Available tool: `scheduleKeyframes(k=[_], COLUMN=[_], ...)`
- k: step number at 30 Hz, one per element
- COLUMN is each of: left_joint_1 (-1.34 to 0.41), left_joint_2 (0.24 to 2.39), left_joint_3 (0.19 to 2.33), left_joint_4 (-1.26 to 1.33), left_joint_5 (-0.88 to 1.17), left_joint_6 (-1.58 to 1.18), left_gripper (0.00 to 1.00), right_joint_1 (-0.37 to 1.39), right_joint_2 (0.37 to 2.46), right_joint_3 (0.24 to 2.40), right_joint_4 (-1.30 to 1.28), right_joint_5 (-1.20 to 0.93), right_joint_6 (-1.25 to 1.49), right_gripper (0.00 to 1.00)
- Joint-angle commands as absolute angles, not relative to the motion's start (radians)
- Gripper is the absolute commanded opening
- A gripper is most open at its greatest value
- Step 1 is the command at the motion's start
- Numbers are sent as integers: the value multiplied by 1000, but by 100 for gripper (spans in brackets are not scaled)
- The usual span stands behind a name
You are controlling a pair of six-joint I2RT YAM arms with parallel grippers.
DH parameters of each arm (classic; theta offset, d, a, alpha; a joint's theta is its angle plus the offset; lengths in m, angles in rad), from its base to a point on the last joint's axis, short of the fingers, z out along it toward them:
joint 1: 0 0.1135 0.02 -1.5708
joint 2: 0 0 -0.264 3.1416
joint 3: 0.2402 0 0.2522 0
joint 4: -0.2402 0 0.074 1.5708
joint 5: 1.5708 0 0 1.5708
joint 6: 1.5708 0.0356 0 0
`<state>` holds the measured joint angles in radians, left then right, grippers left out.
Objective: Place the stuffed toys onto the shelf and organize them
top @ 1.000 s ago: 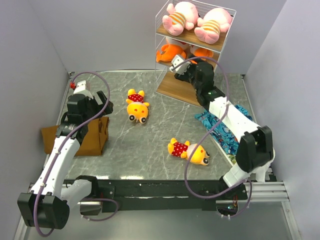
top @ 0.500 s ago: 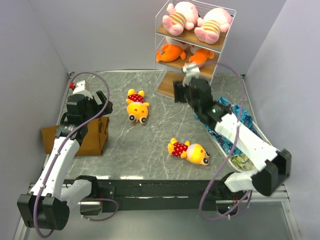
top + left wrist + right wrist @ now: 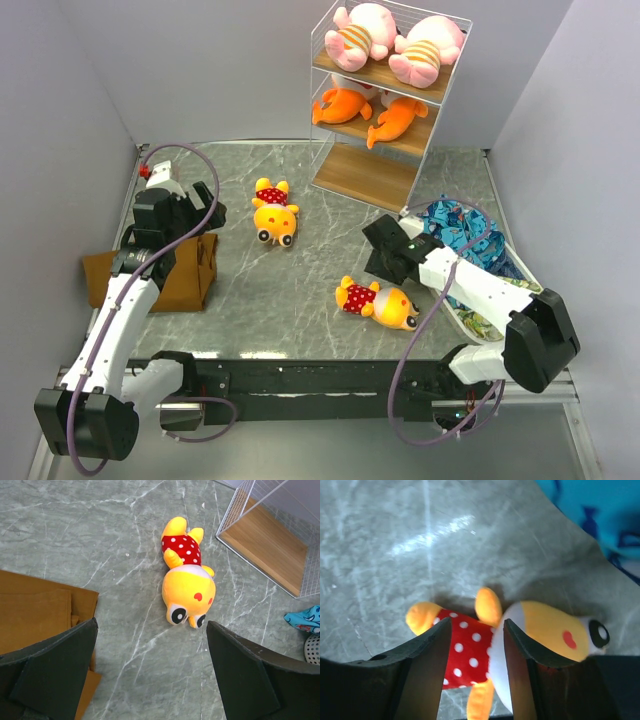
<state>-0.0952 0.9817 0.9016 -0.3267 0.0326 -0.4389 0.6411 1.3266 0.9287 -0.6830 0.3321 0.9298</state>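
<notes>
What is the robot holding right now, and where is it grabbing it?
Nothing yet. The right gripper hangs over the red spotted shirt of a yellow toy, jaws apart, not gripping. The left gripper is open and empty.

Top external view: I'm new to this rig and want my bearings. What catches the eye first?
The white wire shelf at the back stands out, with two pink toys on its top board and two orange toys on the middle one. On the grey table, the far yellow toy lies alone, while the right gripper hangs open-jawed over the near yellow toy.
</notes>
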Motion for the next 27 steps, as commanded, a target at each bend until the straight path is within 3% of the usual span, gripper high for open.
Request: scheduleKeyframes(k=[1, 9, 11, 27], left_joint_1=[-100, -100, -100, -100], left_joint_2=[976, 977, 976, 960], left_joint_3=[900, 900, 908, 899], left_joint_4=[-302, -299, -304, -296], left_joint_5=[55, 63, 66, 64], left_joint_6=[-434, -434, -436, -433], left_gripper=[96, 96, 97, 96], right_joint_1=[647, 686, 721, 925], right_joint_2=[1289, 1264, 1262, 1643], right_joint_3=[913, 946, 957, 1196], right_joint_4=[-781, -834, -838, -949], right_joint_5=[374, 322, 305, 466], right_joint_6=[1088, 1152, 1193, 1210], right_gripper=[55, 63, 71, 63])
